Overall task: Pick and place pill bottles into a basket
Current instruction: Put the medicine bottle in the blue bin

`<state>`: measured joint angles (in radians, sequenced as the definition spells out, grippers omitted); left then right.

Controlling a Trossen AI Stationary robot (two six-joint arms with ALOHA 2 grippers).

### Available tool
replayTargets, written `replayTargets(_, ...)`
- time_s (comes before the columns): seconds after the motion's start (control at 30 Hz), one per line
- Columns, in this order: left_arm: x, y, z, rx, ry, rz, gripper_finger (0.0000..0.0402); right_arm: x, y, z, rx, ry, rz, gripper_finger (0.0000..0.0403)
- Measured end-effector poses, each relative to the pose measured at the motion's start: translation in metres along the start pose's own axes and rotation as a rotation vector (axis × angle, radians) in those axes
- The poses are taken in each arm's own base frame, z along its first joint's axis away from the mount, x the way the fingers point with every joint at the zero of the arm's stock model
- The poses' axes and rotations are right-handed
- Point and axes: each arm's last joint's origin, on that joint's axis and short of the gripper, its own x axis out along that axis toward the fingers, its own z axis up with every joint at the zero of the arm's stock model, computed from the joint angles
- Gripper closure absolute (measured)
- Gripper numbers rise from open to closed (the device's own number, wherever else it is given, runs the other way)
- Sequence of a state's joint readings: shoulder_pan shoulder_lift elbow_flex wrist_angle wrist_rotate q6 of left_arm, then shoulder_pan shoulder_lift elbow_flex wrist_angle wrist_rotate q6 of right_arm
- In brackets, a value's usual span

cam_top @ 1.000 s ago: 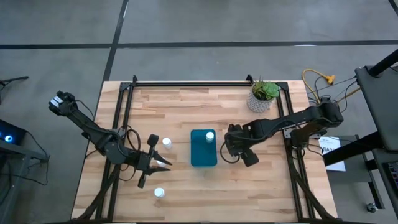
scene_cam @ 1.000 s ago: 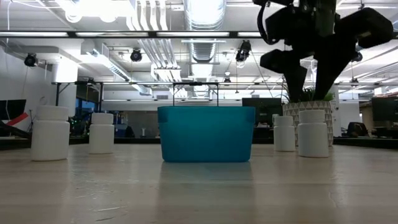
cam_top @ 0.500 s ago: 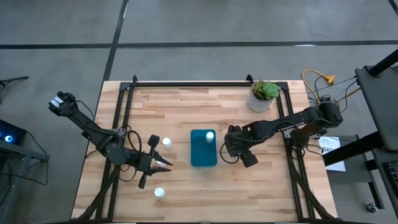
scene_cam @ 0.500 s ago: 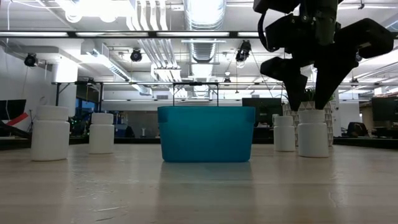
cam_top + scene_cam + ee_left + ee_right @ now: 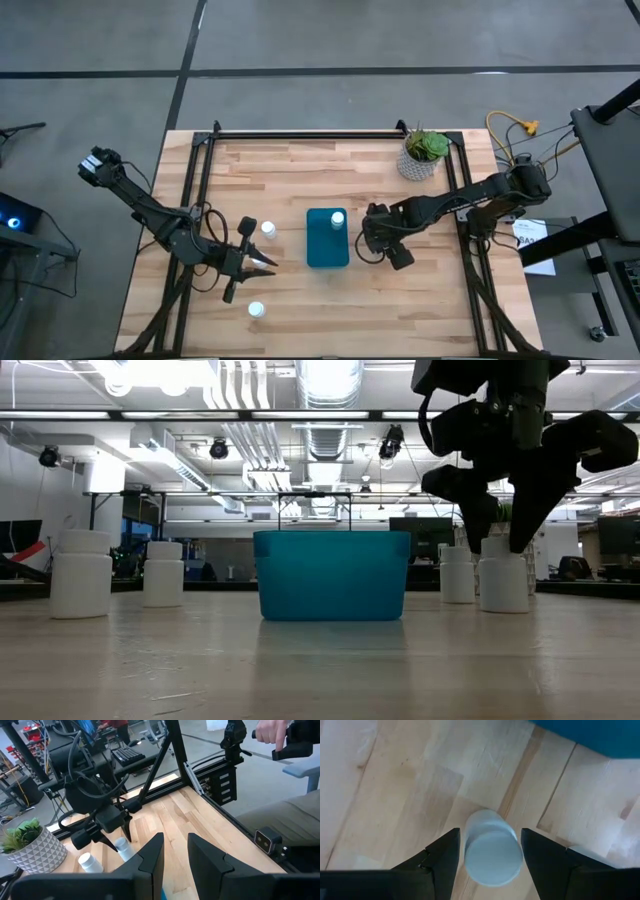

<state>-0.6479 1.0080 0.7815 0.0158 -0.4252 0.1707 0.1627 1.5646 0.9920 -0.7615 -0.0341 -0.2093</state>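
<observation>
Teal against the pale wood, the basket (image 5: 327,238) sits mid-table, with one pill bottle (image 5: 337,217) standing in its far right corner. Just right of the basket, the right gripper (image 5: 489,851) hangs over another bottle (image 5: 491,847), fingers (image 5: 441,857) spread wide to either side of the white cap and not touching it. From table height the same gripper (image 5: 497,525) shows its tips down around the top of that bottle (image 5: 503,575), and a second bottle (image 5: 458,575) stands close beside it. Over on the left the left gripper (image 5: 256,263) waits high, its prongs parted and holding nothing. Near it one bottle (image 5: 268,229) stands just beyond, and another (image 5: 256,310) closer to the near edge. A potted plant (image 5: 422,154) stands at the far right corner.
</observation>
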Motion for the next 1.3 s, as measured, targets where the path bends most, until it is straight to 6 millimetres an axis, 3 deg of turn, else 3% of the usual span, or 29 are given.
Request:
replayTargets(0.6, 0.000, 0.000, 0.000, -0.001, -0.001, 0.000, 0.0332, 0.001, 0.001, -0.003, 0.004, 0.022, 0.004, 0.0201)
replayTargets(0.87, 0.000, 0.000, 0.000, -0.001, -0.002, 0.000, 0.0332, 0.001, 0.001, -0.003, 0.000, 0.022, 0.004, 0.0255)
replayTargets(1.03, 0.000, 0.000, 0.000, -0.001, -0.002, -0.001, 0.0332, 0.001, 0.000, -0.003, 0.004, 0.024, 0.003, 0.0255)
replayTargets(1.3, 0.000, 0.000, 0.001, -0.001, -0.003, -0.001, 0.0332, -0.015, -0.004, 0.004, 0.011, 0.050, -0.001, 0.0255)
